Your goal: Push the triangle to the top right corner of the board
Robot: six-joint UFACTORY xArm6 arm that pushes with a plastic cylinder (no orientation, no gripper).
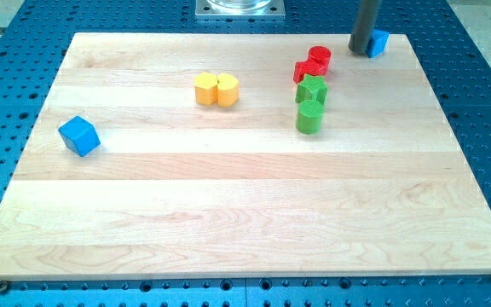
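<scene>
The arm carries no hand. It ends in a straight dark rod, so there is nothing to open, close or clamp. My tip (361, 49) stands on the wooden board (245, 213) near its top right corner. It touches the left side of a small blue block (378, 42), or sits just beside it; the rod hides that edge, so contact cannot be confirmed. The rod also covers part of this block, and its shape cannot be made out with certainty. It appears to be the task's triangle.

All other positions are given relative to this small blue block.

- A red cylinder (320, 57) lies to the left and slightly lower, with a second red block (306, 72) touching its lower left side.
- Below the red pair, a green block (312, 90) and a green cylinder (309, 116) form a short column. The upper green one touches the red block above it.
- Further left, two yellow blocks (206, 89) (227, 89) sit side by side, touching. The right one has a rounded outline.
- A blue cube (79, 136) stands alone, far to the left and lower, near the board's left edge and well apart from everything else.

The board rests on a blue perforated table (484, 102). A metal mounting plate (239, 8) shows at the view's top, beyond the board's far edge.
</scene>
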